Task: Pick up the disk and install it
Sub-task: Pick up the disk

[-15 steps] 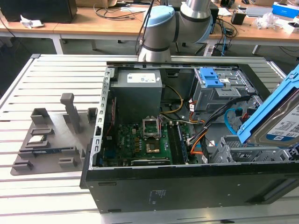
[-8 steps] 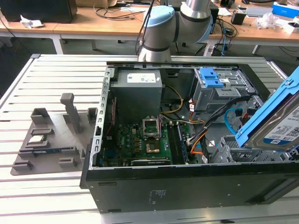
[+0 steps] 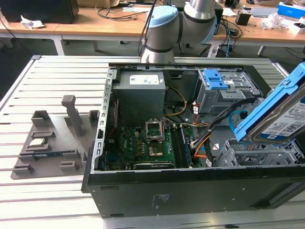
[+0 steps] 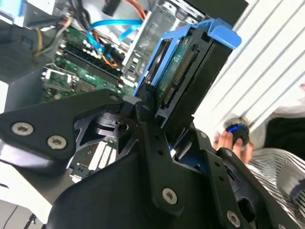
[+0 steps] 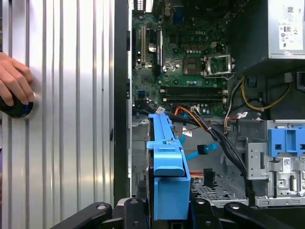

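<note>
The disk (image 3: 281,119) is a silver hard drive with a printed label in a bright blue carrier frame. It hangs tilted in the air at the exterior view's right, above the silver drive cage (image 3: 257,152) of the open computer case (image 3: 181,195). In the second wrist view my gripper (image 4: 164,119) is shut on the disk (image 4: 183,71), whose connector edge faces the camera. In the first wrist view the blue carrier of the disk (image 5: 167,162) stands edge-on between my black fingers (image 5: 136,210), over the case's front corner.
Inside the case lie the motherboard (image 3: 147,143), power supply (image 3: 140,88), loose cables and a blue latch plate (image 3: 215,78). A grey fixture (image 3: 52,138) sits on the slatted table at the exterior view's left. A person's hand (image 5: 14,86) rests on a round black object with a blue ring.
</note>
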`<action>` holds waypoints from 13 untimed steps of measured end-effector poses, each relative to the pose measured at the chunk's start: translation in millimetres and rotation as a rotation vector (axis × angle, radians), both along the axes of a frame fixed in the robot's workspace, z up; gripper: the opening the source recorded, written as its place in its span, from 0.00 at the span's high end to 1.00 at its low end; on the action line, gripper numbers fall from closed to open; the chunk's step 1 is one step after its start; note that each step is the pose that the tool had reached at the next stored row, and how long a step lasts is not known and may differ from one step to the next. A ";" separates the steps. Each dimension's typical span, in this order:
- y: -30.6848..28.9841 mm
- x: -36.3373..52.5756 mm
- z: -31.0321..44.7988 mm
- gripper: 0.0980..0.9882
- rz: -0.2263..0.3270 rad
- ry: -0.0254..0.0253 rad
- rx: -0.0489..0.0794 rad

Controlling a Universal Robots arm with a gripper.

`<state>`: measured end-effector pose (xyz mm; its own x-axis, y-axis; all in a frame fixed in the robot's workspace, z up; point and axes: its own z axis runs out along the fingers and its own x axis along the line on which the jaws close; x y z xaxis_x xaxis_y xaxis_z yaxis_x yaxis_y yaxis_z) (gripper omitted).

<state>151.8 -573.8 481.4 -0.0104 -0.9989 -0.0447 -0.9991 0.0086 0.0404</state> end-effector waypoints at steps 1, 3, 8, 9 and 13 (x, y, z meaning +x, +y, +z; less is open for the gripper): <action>0.0 1.2 -1.4 0.70 0.000 0.0014 0.001; 0.3 4.6 -5.0 0.70 0.000 0.0063 0.001; 3.7 9.1 -13.2 0.70 -0.003 0.0154 0.001; 4.8 10.4 -14.0 0.70 -0.003 0.0164 0.001; 11.8 17.8 -18.0 0.70 -0.003 0.0219 0.001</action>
<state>169.7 -562.0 463.4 -0.0144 -0.9989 -0.0452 -0.9980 0.0116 0.0623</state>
